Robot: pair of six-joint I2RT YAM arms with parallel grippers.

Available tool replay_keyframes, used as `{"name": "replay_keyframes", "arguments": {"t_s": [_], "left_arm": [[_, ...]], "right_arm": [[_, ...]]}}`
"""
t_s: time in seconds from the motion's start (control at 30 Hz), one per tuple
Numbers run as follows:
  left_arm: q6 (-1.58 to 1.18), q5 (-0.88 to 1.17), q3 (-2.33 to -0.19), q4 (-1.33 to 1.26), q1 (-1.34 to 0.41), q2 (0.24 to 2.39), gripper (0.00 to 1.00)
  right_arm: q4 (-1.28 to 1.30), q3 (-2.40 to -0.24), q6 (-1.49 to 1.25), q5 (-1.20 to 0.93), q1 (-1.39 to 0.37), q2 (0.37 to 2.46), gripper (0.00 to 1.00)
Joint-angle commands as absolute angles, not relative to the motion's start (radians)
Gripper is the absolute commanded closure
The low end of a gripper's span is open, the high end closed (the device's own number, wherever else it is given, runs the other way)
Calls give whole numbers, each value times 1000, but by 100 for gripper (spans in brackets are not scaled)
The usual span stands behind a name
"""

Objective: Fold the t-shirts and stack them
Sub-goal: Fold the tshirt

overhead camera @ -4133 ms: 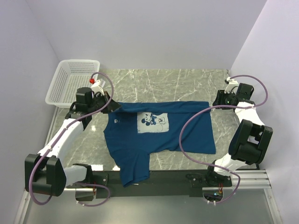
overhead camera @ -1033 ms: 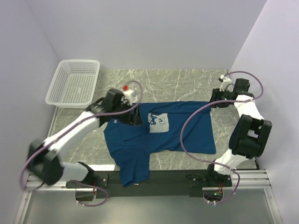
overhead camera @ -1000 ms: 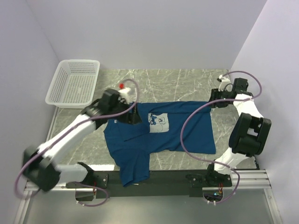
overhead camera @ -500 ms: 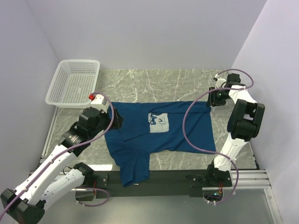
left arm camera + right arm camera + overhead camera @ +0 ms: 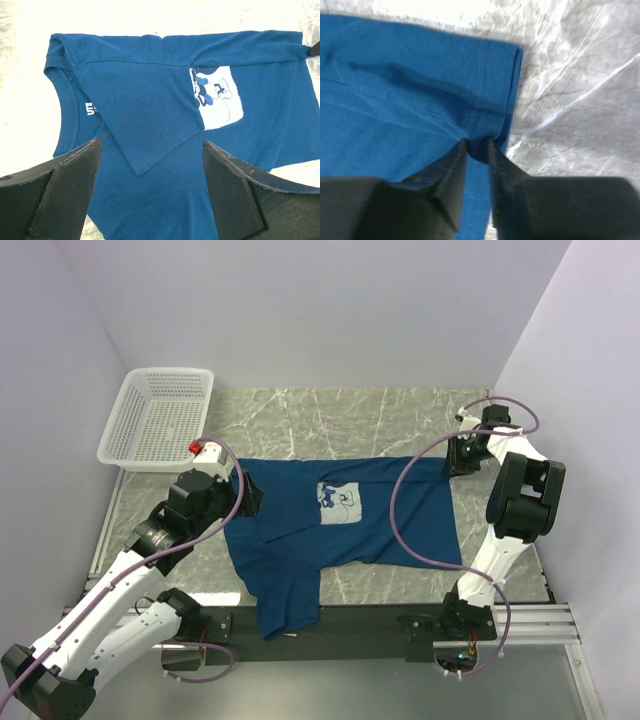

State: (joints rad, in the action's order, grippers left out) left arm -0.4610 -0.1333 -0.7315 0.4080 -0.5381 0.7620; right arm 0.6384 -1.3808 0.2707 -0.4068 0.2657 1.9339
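With one sleeve folded across the chest, the left gripper [image 5: 151,145] had drawn back, jaws spread. The right gripper [image 5: 477,145] was closing on the hem corner of the dark navy-blue cotton t-shirt [image 5: 340,530], which lay flat on the grey marble table [image 5: 350,420], apparently for the next fold.

One dark navy-blue cotton t-shirt [image 5: 400,520], one white plastic mesh basket [image 5: 160,418], one grey-veined marble tabletop [image 5: 350,412] and two white-and-black jointed robot arms, the left arm [image 5: 120,585] and the right arm [image 5: 520,508].
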Motion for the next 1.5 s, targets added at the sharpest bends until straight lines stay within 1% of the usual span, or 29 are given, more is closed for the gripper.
{"name": "replay_keyframes", "arguments": {"t_s": [0.0, 0.07, 0.13, 0.2, 0.33, 0.53, 0.73, 0.8, 0.83, 0.9, 0.97, 1.0, 1.03, 1.13, 1.2, 1.27, 1.3, 1.33, 1.37, 1.4, 1.43, 1.47], "left_arm": [[-471, -140, -738, 374, -535, 758, 13], [-471, -138, -738, 373, -535, 761, 13], [-471, -132, -738, 376, -537, 768, 13], [-469, -129, -739, 376, -535, 778, 13], [-469, -123, -741, 376, -537, 788, 13], [-471, -120, -739, 376, -535, 788, 13], [-474, -115, -738, 376, -537, 790, 13], [-474, -114, -736, 374, -535, 792, 13], [-474, -114, -736, 374, -537, 790, 13], [-472, -117, -738, 376, -535, 793, 13], [-472, -115, -739, 376, -537, 795, 13], [-472, -114, -738, 376, -535, 795, 13], [-472, -114, -738, 374, -535, 795, 13], [-485, -92, -730, 374, -537, 798, 13], [-535, -63, -729, 390, -535, 814, 13], [-642, -14, -727, 435, -535, 850, 13], [-690, -9, -726, 455, -535, 863, 14], [-740, 15, -719, 475, -535, 874, 14], [-790, 59, -712, 500, -535, 894, 14], [-883, 78, -701, 532, -535, 900, 14], [-929, 95, -678, 552, -535, 903, 14], [-975, 101, -666, 575, -535, 900, 14]], "right_arm": [[618, -1352, 264, -422, 259, 1879, 71], [612, -1342, 265, -423, 258, 1858, 78], [606, -1327, 268, -422, 258, 1842, 82], [603, -1313, 278, -423, 258, 1825, 87], [588, -1281, 285, -417, 259, 1795, 93], [571, -1233, 305, -381, 267, 1755, 93], [561, -1192, 339, -357, 282, 1738, 89], [558, -1177, 345, -348, 285, 1736, 81], [557, -1172, 351, -348, 287, 1735, 73], [549, -1160, 350, -338, 291, 1733, 64], [537, -1146, 344, -322, 298, 1721, 55], [523, -1141, 341, -295, 301, 1715, 52], [515, -1140, 336, -281, 304, 1701, 47], [503, -1129, 350, -268, 316, 1652, 44], [531, -1112, 397, -313, 314, 1611, 44], [580, -1080, 558, -467, 316, 1525, 44], [689, -1069, 645, -536, 313, 1499, 44], [757, -1057, 869, -669, 305, 1447, 40], [831, -1022, 999, -708, 296, 1421, 39], [964, -991, 1125, -736, 284, 1393, 39], [1004, -955, 1336, -745, 253, 1328, 38], [1024, -869, 1411, -741, 236, 1289, 36]]}}
